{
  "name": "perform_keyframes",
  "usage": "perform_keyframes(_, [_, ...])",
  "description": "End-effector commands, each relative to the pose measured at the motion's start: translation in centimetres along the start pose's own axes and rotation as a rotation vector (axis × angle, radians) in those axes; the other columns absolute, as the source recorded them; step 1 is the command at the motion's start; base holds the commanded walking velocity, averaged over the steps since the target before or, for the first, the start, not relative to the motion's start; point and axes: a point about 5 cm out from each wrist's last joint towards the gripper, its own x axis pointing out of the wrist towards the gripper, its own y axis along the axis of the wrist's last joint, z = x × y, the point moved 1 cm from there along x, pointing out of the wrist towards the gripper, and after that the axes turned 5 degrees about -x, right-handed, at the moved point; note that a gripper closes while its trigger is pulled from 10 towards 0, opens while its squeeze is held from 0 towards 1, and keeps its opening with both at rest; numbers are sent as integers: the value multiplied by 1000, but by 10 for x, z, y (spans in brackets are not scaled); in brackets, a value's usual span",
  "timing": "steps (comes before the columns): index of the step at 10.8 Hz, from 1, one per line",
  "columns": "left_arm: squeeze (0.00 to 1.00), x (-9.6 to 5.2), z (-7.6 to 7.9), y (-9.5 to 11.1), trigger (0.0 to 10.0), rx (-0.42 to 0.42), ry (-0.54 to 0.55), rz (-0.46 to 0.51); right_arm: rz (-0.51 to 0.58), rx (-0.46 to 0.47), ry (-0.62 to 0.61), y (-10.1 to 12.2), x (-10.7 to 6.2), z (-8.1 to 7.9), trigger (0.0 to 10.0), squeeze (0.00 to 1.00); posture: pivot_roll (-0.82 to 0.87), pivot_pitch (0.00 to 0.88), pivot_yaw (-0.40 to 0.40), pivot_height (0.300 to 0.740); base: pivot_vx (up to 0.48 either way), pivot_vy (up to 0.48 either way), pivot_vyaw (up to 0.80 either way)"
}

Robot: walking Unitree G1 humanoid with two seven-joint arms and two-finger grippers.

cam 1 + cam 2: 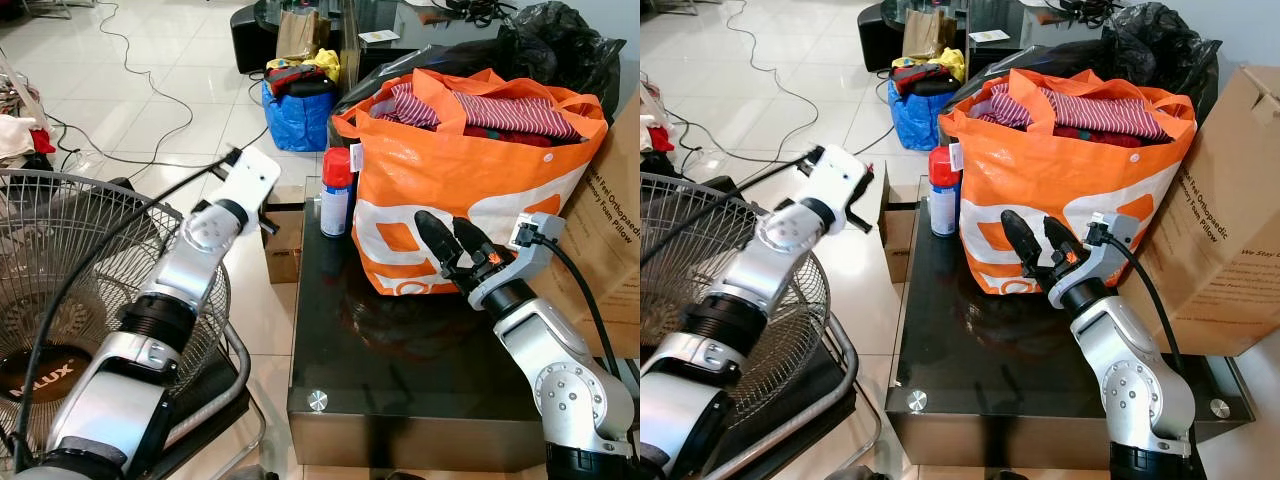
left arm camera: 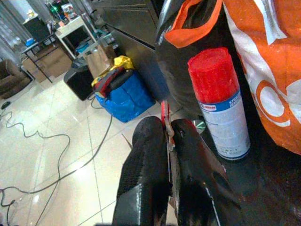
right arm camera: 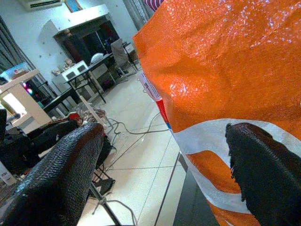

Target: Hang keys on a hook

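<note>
The left gripper is clenching a thin red-topped key; at one o'clock, the red-capped spray can stands upright. The right gripper is resting released.

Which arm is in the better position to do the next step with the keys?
Probably the left. The left gripper is shut on a thin red and metal item, likely the keys, near the spray can. The right gripper is open and empty beside the orange bag.
</note>
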Motion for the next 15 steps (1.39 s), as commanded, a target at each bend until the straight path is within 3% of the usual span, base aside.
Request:
perform_keyframes(1, [0, 0, 4, 3, 0, -16, -48, 24, -11, -12, 2, 0, 2, -1, 10000, 1000, -46, 0, 19, 740, 0, 0, 0])
perform_keyframes(2, [0, -5, 25, 6, 0, -133, -212, 77, -32, -52, -59, -4, -1, 5, 10000, 1000, -55, 0, 27, 740, 0, 0, 0])
perform_keyframes(3, [0, -11, 37, 1, 0, -157, -294, 85, -73, -130, -92, -10, -4, 6, 10000, 1000, -76, 0, 45, 740, 0, 0, 0])
perform_keyframes(6, [0, -18, 45, -23, 0, -205, -259, 39, -163, -258, -174, -31, -16, 2, 10000, 1000, -145, 0, 94, 740, 0, 0, 0])
perform_keyframes(7, [0, -26, 42, -36, 10000, -225, -190, 12, -218, -316, -256, -46, -25, 6, 10000, 1000, -154, 0, 101, 740, 0, 0, 0])
perform_keyframes(8, [0, -29, 43, -41, 10000, -244, -163, 5, -208, -294, -344, -53, -32, 11, 10000, 110, -176, 0, 121, 740, 0, 0, -800])
perform_keyframes(9, [0, -29, 45, -44, 10000, -233, -157, 10, -184, -260, -437, -55, -39, 18, 10000, 0, -185, 0, 128, 740, 0, 0, -800])
perform_keyframes(11, [0, -35, 50, -57, 10000, -270, -104, 3, -196, -329, -565, -54, -58, 30, 10000, 0, -225, 0, 143, 740, 0, 0, -400])
perform_keyframes(13, [0, -44, 49, -65, 10000, -286, -57, -2, -179, -360, -559, -52, -56, 28, 10000, 0, -207, 0, 102, 740, 0, 0, -400])
perform_keyframes(15, [0, -57, 49, -76, 10000, -313, -4, -20, -190, -404, -498, -51, -43, 26, 10000, 0, -139, 0, 11, 740, 0, 0, -800])
